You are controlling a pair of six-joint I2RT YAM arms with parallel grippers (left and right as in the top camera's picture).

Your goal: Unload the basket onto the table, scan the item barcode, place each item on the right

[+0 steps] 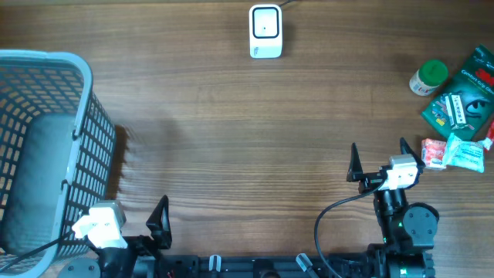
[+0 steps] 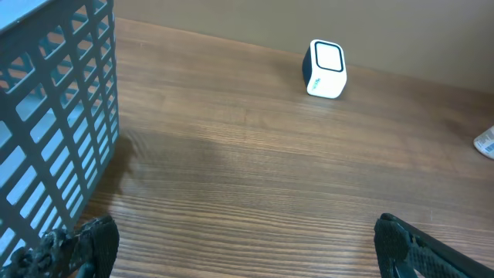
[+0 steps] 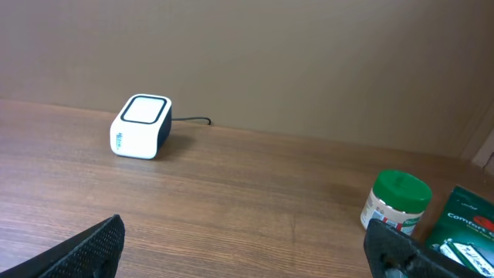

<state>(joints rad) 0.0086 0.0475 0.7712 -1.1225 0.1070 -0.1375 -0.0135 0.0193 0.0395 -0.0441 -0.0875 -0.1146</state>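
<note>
As I look down, the left gripper and right gripper stand spread and empty at the table's near edge; the barcode scanner sits at its far edge.

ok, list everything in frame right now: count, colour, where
barcode scanner: one, white with dark sides, far edge, centre
scanner cable: one, dark, behind the scanner
basket: one, pale blue lattice, left edge
jar: one, white with green lid, far right
green pack: one, green, right edge beside the jar
small packets: apparently three, red-white, white-teal and red, right edge, below the pack
table: one, brown wood
left gripper: one, black fingers, open, near edge by the basket
right gripper: one, black fingers, open, near edge, right
</note>
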